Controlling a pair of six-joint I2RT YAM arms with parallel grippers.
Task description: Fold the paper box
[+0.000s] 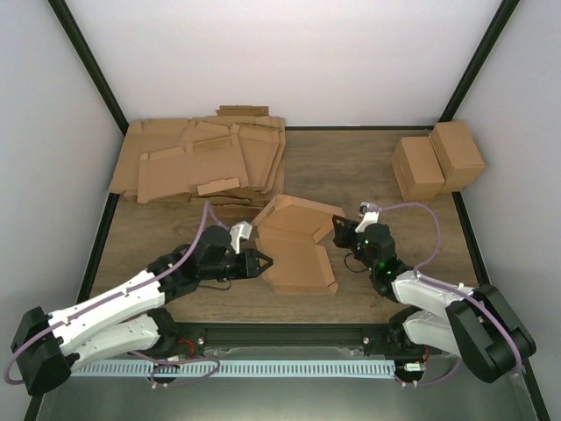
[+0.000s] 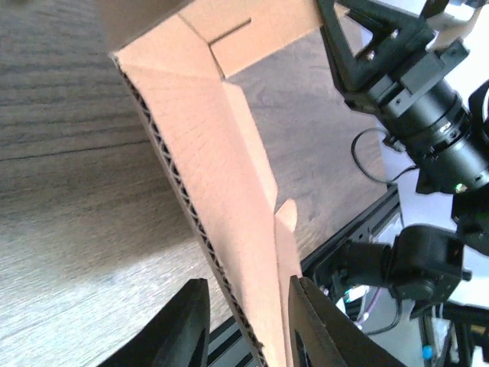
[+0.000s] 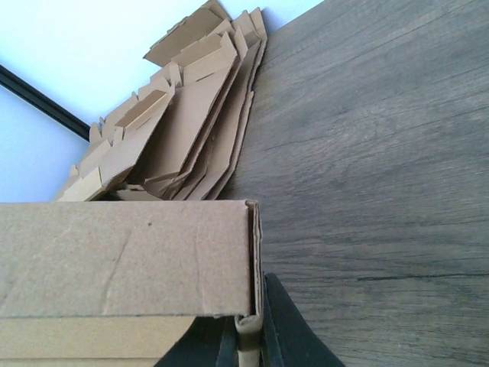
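My right gripper (image 3: 246, 338) clamps the paper box (image 1: 294, 250). My left gripper (image 2: 246, 310) straddles its wall, jaws apart; I should pinch squarely.

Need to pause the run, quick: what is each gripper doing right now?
Left gripper: fingers straddle a wall of the paper box; not yet clamped.
Right gripper: shut on an edge of the paper box.

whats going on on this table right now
A paper box is being folded in the middle of the table. The right tool pinches one raised wall. The left tool straddles a wall on the other side, with a gap on one side, not yet clamped. The box is only half formed.
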